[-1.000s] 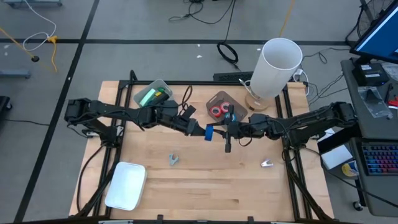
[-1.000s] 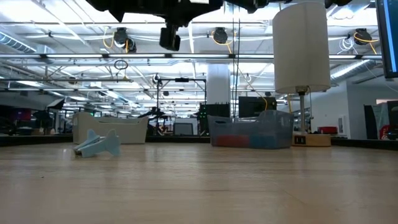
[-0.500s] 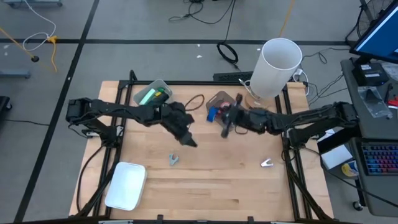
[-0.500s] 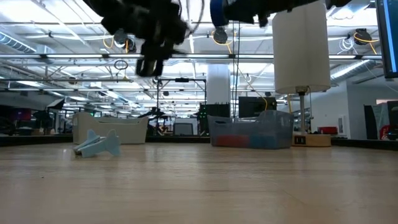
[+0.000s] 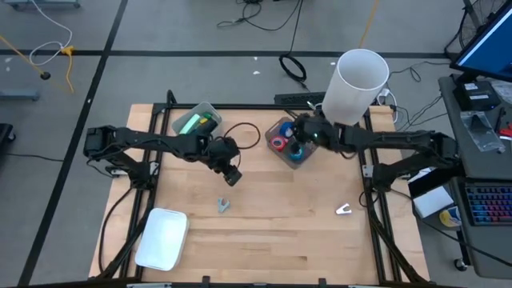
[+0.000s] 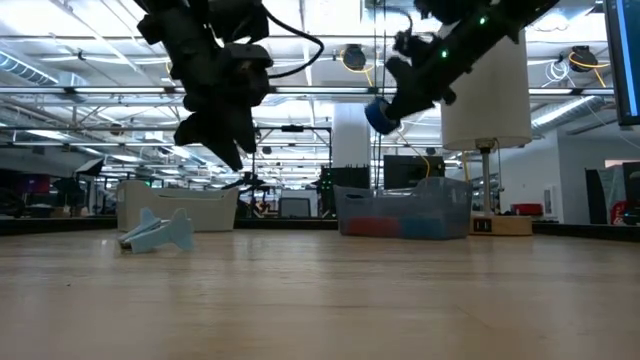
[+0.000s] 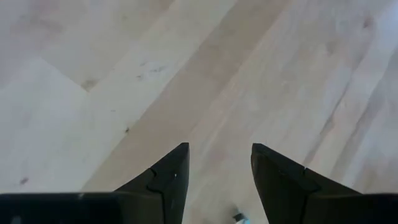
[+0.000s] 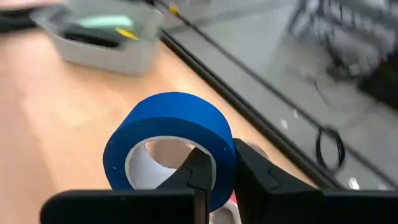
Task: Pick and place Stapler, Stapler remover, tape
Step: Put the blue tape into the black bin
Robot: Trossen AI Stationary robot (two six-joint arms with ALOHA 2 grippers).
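High view, right gripper (image 5: 298,149): pinched shut on a blue tape roll (image 5: 295,150), poised over the clear tape bin (image 5: 282,128) that already holds red and blue rolls.
High view, left gripper (image 5: 232,177): fingers parted and empty, above bare table (image 5: 304,232); a pale blue stapler remover (image 5: 223,206) lies just ahead of the fingertips.
High view, other items: a small white stapler lies well apart from both grippers; a bin holding a green item (image 5: 197,122) sits beside the left arm; a white tray (image 5: 162,238) lies near the table's front edge.
Low view, right gripper (image 6: 385,108): roll (image 6: 377,115) hangs at the fingertips, clear above the bin (image 6: 404,214), not touching its rim.
Low view, left gripper (image 6: 222,135): raised above the table, fingertips pointing down, the remover (image 6: 158,231) below and to one side.
Left wrist view: the two dark fingers (image 7: 166,179) stand apart, wood and, at the bottom edge, the tip of the remover between them.
Right wrist view: fingers (image 8: 196,171) clamp the roll's (image 8: 169,144) wall, one inside the ring, one outside.
Step in hand (judgement): release of the roll into the bin.
Good practice (judgement): centre the roll over the bin's opening, lower it below the rim, then part the fingers, so it cannot bounce out.
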